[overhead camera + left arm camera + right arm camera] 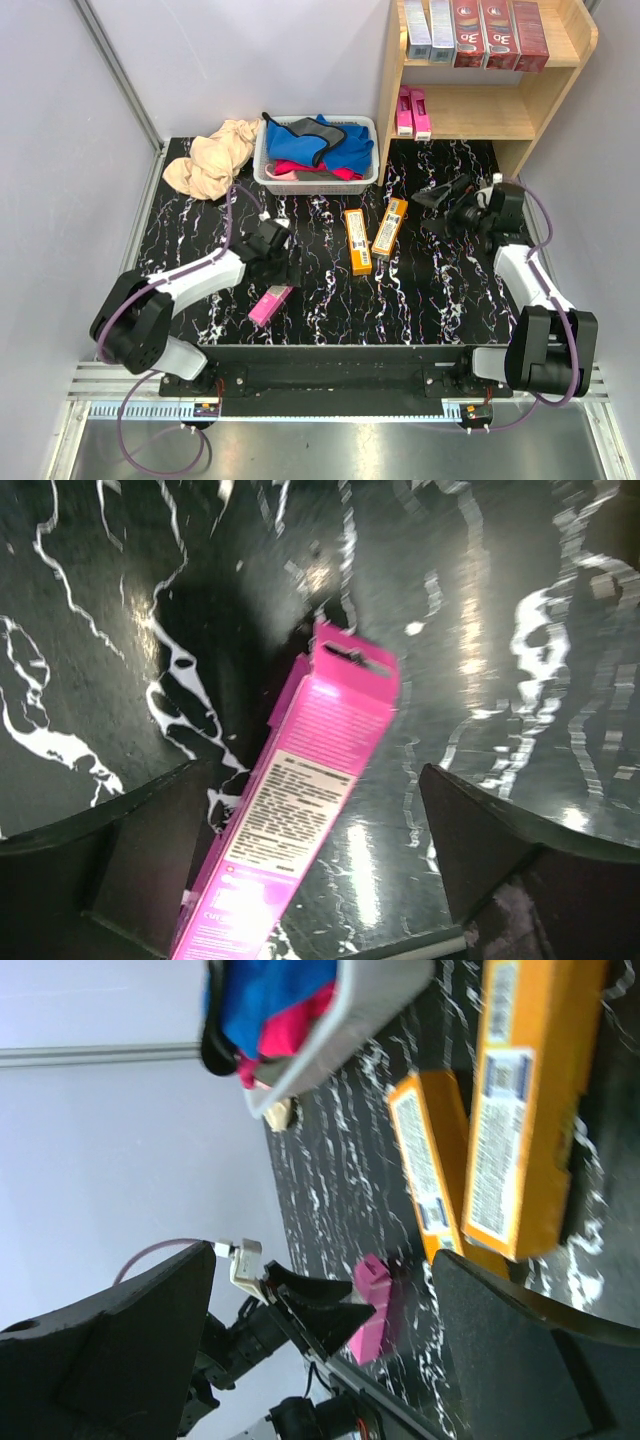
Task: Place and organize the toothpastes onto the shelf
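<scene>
The left fingers [150, 860] stand apart astride the pink box [310, 820], which lies askew at 7 o'clock; closing on it skewed could twist it or skid it along the glossy black marbled surface [440, 290]. At 3 o'clock the right fingers [130, 1350] are apart and empty. Two orange boxes [357, 240] lie mid-surface, the shelf [560, 90] stands at 1 o'clock, and plain pale walls [200, 60] close the space in
</scene>
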`<state>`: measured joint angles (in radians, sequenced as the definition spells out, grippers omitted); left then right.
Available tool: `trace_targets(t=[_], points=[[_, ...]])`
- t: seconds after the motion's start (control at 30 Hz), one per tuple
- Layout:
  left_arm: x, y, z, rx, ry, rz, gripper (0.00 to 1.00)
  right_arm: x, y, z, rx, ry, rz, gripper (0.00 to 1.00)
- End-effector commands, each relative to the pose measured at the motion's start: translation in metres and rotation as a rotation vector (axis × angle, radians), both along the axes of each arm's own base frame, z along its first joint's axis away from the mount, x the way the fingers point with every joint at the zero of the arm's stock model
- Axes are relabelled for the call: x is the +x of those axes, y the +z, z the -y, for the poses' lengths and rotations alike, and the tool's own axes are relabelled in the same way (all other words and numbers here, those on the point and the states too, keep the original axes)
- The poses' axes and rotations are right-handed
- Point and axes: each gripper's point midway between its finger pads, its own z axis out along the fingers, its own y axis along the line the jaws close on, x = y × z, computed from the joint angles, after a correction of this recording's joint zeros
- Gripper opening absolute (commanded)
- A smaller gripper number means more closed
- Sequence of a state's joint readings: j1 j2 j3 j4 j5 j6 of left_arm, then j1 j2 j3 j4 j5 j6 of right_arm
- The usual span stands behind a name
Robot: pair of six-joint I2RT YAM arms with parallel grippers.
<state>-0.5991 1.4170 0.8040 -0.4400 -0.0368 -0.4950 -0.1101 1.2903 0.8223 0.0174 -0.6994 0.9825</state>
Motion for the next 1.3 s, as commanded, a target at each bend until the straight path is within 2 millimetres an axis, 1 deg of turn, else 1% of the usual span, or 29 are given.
trace_targets(t=[0.0,0.03,0.07,0.1,0.13,0.17,0.27,0.37,0.5,0.6,0.7,0.73,0.77,0.83,0.87,0.9,0.97,1.0,1.03,1.07,1.1,1.13,1.17,1.2,1.23,1.27], points=[[0.016,-0.002,-0.004,0.093,0.025,0.04,0.8,-0.018,-0.011,-0.005,-0.023,0.038,0.005,1.0],[0.015,-0.005,-0.004,0.1,0.024,0.034,0.76,-0.02,-0.009,-0.006,-0.022,0.042,0.01,1.0],[0.015,-0.007,-0.002,0.106,0.018,0.031,0.68,-0.021,-0.01,-0.006,-0.023,0.042,0.009,1.0],[0.014,-0.01,-0.001,0.114,0.013,0.022,0.64,-0.022,-0.01,-0.005,-0.029,0.043,0.015,1.0],[0.015,-0.01,0.001,0.115,0.01,0.024,0.61,-0.026,-0.013,-0.006,-0.028,0.045,-0.012,1.0],[0.014,-0.01,0.004,0.115,0.004,0.024,0.56,-0.027,-0.013,-0.005,-0.033,0.044,-0.008,1.0],[0.016,-0.006,0.011,0.097,-0.002,0.034,0.52,-0.03,-0.011,-0.005,-0.045,0.047,-0.006,1.0],[0.019,-0.002,0.017,0.079,-0.007,0.036,0.45,-0.033,-0.009,-0.006,-0.053,0.054,-0.002,1.0],[0.023,0.007,0.024,0.046,-0.011,0.049,0.42,-0.038,-0.004,-0.009,-0.06,0.069,0.015,1.0],[0.03,0.023,0.033,0.002,-0.013,0.078,0.42,-0.042,-0.002,-0.016,-0.072,0.088,0.019,1.0],[0.036,0.046,0.044,-0.058,-0.018,0.112,0.41,-0.046,0.003,-0.028,-0.093,0.118,0.034,1.0],[0.04,0.056,0.049,-0.082,-0.021,0.131,0.41,-0.046,0.005,-0.032,-0.099,0.125,0.038,1.0],[0.041,0.065,0.054,-0.112,-0.025,0.145,0.41,-0.051,0.007,-0.045,-0.105,0.164,0.048,1.0],[0.044,0.08,0.061,-0.159,-0.027,0.165,0.41,-0.053,0.009,-0.053,-0.126,0.17,0.054,1.0],[0.046,0.089,0.064,-0.183,-0.028,0.184,0.41,-0.057,0.012,-0.065,-0.137,0.199,0.067,1.0],[0.048,0.095,0.066,-0.2,-0.027,0.194,0.41,-0.059,0.011,-0.068,-0.158,0.197,0.067,1.0],[0.053,0.115,0.071,-0.254,-0.016,0.231,0.41,-0.061,0.016,-0.076,-0.187,0.207,0.085,1.0],[0.052,0.12,0.075,-0.285,-0.025,0.231,0.41,-0.066,0.016,-0.085,-0.21,0.221,0.093,1.0],[0.051,0.126,0.078,-0.324,-0.024,0.223,0.41,-0.069,0.016,-0.089,-0.222,0.226,0.098,1.0],[0.055,0.136,0.078,-0.368,-0.013,0.244,0.4,-0.071,0.02,-0.094,-0.236,0.235,0.116,1.0],[0.056,0.142,0.08,-0.404,-0.013,0.247,0.4,-0.075,0.02,-0.1,-0.261,0.24,0.121,1.0],[0.051,0.142,0.083,-0.465,-0.011,0.211,0.4,-0.078,0.021,-0.105,-0.271,0.247,0.132,1.0],[0.059,0.155,0.082,-0.53,0.002,0.244,0.39,-0.08,0.024,-0.107,-0.286,0.249,0.146,1.0],[0.059,0.159,0.082,-0.576,0.008,0.24,0.39,-0.079,0.023,-0.109,-0.309,0.234,0.148,1.0],[0.056,0.153,0.081,-0.631,0.046,0.197,0.39,-0.088,0.023,-0.12,-0.32,0.268,0.157,1.0],[0.062,0.167,0.078,-0.711,0.05,0.219,0.39,-0.089,0.026,-0.124,-0.332,0.273,0.173,1.0]])
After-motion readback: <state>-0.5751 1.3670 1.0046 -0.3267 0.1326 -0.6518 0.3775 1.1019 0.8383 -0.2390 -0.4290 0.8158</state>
